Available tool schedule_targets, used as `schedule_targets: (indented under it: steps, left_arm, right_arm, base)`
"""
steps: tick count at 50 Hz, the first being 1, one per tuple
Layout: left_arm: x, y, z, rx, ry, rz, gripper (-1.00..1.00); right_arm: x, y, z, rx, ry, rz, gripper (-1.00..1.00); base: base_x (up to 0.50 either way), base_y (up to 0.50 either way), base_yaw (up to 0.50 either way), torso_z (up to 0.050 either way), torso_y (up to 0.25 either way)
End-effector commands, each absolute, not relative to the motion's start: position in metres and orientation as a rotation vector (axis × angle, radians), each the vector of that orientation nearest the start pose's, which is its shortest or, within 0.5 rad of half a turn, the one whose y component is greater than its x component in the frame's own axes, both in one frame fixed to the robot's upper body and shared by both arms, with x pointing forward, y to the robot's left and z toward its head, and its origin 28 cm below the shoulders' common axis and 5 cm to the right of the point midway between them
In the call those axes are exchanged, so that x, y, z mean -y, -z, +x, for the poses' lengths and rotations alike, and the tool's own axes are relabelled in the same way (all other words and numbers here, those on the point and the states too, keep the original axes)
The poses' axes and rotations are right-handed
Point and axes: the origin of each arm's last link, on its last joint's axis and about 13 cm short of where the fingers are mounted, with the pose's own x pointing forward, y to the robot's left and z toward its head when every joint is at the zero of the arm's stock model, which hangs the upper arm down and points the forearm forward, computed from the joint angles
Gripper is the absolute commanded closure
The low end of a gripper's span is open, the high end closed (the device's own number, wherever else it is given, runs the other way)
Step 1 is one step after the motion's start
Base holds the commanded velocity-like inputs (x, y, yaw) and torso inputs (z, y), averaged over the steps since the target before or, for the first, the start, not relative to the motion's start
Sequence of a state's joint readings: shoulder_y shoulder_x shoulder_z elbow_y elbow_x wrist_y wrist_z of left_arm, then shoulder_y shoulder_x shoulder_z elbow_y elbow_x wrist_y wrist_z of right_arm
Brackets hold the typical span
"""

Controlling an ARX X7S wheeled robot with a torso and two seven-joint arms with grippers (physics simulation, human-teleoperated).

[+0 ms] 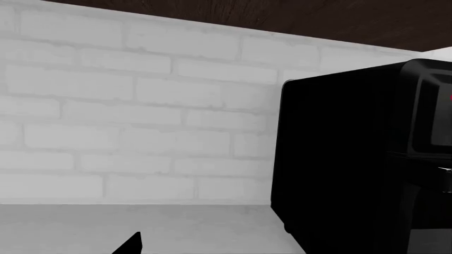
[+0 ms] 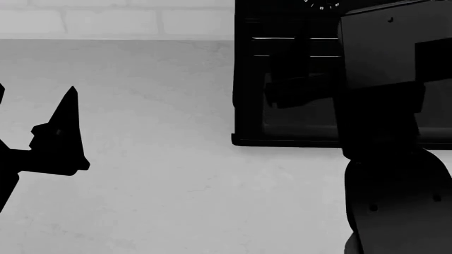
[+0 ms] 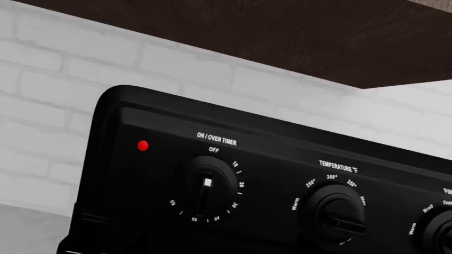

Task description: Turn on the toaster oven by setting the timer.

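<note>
1. We see the toaster oven (image 2: 297, 79) standing on the grey counter (image 2: 155, 159), back by the white brick wall (image 1: 127, 106); a dark wood cupboard (image 3: 282, 37) hangs above it.
2. The timer (image 3: 206, 193) is the first knob on the oven's front panel, under the words ON / OVEN TIMER; its white mark points up near OFF; a red light (image 3: 143, 145) glows just beside it.
3. Next along sits the temperature knob (image 3: 337, 211).
4. Our right arm (image 2: 392, 106) is up in front of the oven; we cannot tell if its gripper is gripping or loose.
5. Our left gripper (image 2: 42, 143) hangs over the counter, well apart from the oven; we cannot tell its grip either.
</note>
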State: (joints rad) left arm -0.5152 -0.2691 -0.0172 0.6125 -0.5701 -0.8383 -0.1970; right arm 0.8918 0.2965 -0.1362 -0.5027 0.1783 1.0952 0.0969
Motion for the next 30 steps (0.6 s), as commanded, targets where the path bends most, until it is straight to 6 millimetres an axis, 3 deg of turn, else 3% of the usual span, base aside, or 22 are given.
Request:
schedule_targets:
  steps: [1, 30]
  left_arm:
    - [-0.225, -0.205, 0.25, 0.24, 0.165, -0.097, -1.0]
    - [-0.225, -0.206, 0.251, 0.242, 0.163, -0.097, -1.0]
  right_arm:
    - [0.128, -0.279, 0.297, 0.253, 0.025, -0.248, -1.0]
    - [0.127, -0.283, 0.322, 0.221, 0.016, -0.259, -1.0]
  base:
    - [0.0, 0.0, 0.0, 0.0, 0.0]
    - [0.0, 0.0, 0.0, 0.0, 0.0]
